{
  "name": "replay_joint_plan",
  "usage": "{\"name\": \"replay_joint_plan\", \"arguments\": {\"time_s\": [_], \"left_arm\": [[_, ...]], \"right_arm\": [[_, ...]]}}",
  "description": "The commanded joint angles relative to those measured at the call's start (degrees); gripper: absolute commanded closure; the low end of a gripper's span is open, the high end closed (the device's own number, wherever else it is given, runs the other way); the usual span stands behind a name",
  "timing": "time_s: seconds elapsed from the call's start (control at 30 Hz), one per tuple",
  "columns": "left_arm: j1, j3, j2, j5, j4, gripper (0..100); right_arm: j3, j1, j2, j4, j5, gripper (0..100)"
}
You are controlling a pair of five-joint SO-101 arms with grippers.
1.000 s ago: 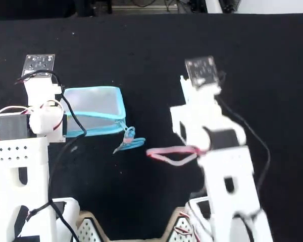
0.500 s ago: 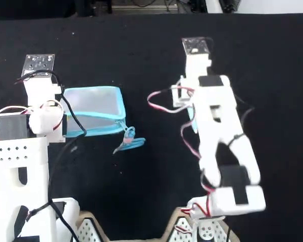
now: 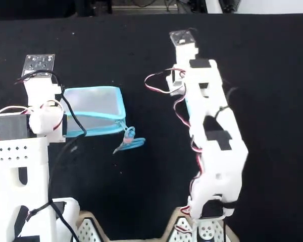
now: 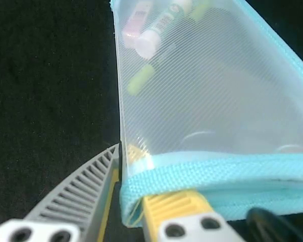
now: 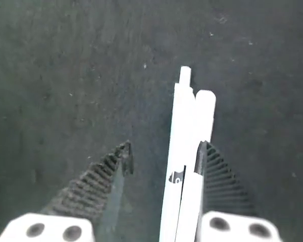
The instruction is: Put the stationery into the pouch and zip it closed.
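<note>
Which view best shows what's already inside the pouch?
The left wrist view: the pouch is close, and through its clear wall a white-capped tube and a yellow-green stick show. The high view gives the whole pouch, contents unclear. The right wrist view faces a white pen.

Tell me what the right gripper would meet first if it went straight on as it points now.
Probably the white pen, lying on the black table between the open fingers of the right gripper. Depth is unclear.
</note>
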State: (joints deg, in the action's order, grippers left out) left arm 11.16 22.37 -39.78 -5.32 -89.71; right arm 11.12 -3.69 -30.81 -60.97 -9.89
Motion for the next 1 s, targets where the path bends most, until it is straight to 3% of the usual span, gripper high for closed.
{"name": "replay_joint_plan", "arguments": {"time_s": [0.0, 0.87, 0.97], "left_arm": [[0.3, 0.5, 0.0, 0.3, -0.3, 97], [0.3, 0.5, 0.0, 0.3, -0.4, 97], [0.3, 0.5, 0.0, 0.3, -0.4, 97]], "right_arm": [[4.4, 0.6, -1.1, -0.4, -3.7, 79.7], [4.1, 0.1, -5.6, -5.9, -4.7, 79.8], [4.4, 1.1, -5.5, -6.9, -4.7, 87.0]]}}
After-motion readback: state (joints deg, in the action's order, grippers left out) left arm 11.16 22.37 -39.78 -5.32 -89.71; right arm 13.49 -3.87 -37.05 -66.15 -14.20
